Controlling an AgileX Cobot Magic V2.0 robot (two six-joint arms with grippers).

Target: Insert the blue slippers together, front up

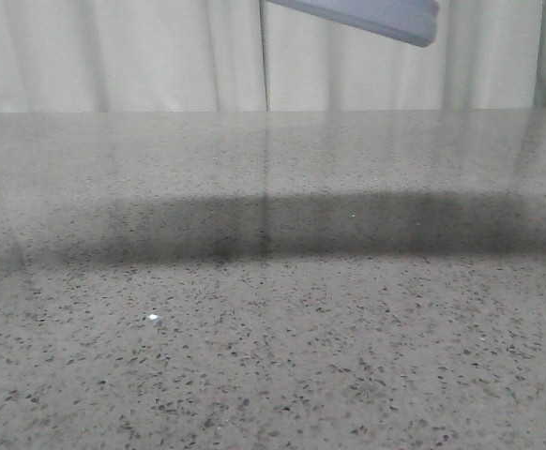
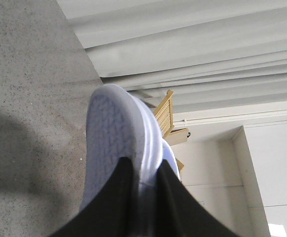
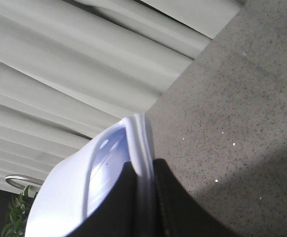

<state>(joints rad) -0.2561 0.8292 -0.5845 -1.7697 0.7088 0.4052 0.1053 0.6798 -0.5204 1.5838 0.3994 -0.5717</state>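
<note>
Both my grippers are up off the speckled grey table point(image 1: 273, 375), nothing resting on it below me. My left gripper point(image 2: 146, 197) is pinched on the sole edge of one blue slipper point(image 2: 116, 143), dark fingers point(image 2: 111, 207) either side of the thick sole, patterned tread facing the table side; a second pale layer shows just behind it, can't tell if the pair is nested. My right gripper point(image 3: 143, 207) clamps a slipper point(image 3: 89, 182) by its side rim, ribbed footbed visible. In the front view only a slipper tip point(image 1: 367, 17) shows, high above the table's far edge, in front of the white curtain point(image 1: 160, 56). Beyond the table, a wooden chair point(image 2: 167, 116) against the wall.
</note>
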